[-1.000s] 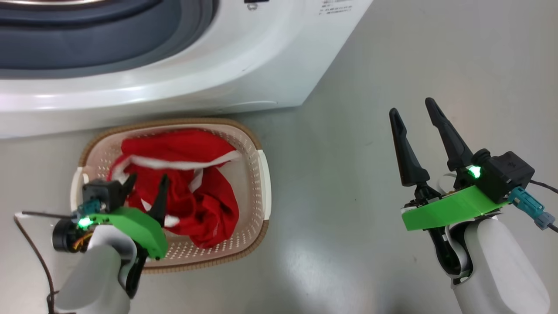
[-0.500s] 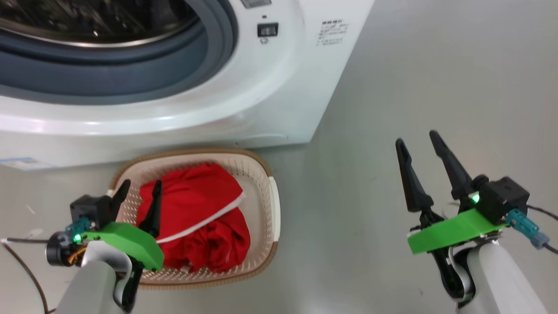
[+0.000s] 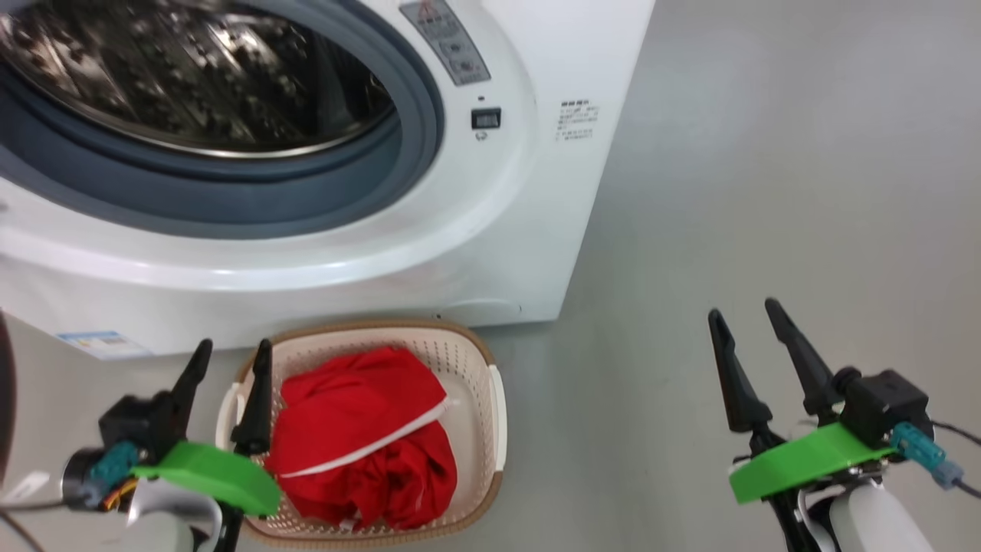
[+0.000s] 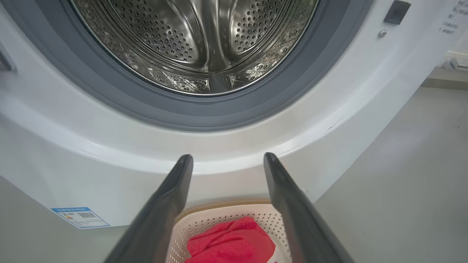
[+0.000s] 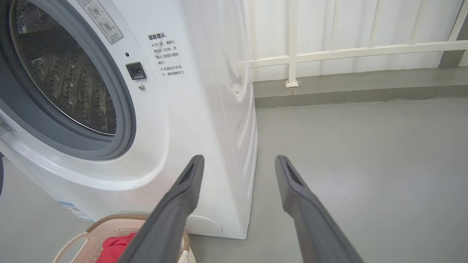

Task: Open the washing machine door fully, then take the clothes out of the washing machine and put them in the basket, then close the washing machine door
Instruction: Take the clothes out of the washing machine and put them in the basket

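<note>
The white washing machine (image 3: 536, 230) stands with its opening uncovered, and I see only bare steel in the drum (image 4: 204, 44). The washing machine door is out of view, except perhaps a dark sliver at the head view's far left edge. On the floor in front sits the cream basket (image 3: 368, 328), with the red clothes (image 3: 360, 429) piled in it. My left gripper (image 3: 233, 349) hovers open and empty by the basket's left rim, pointing at the machine's front (image 4: 227, 157). Off to the right, my right gripper (image 3: 742, 310) is open and empty above the floor.
Grey floor (image 3: 766, 192) stretches to the right of the machine. A white railing (image 5: 292, 54) and a low step run along the far wall. A blue label (image 3: 100, 343) marks the machine's lower front. The basket (image 5: 109, 223) stands close against the machine's base.
The camera has tilted up, so the drum comes into view and the basket sits lower. My left gripper has drawn back from over the red clothes to the basket's left rim, still open.
</note>
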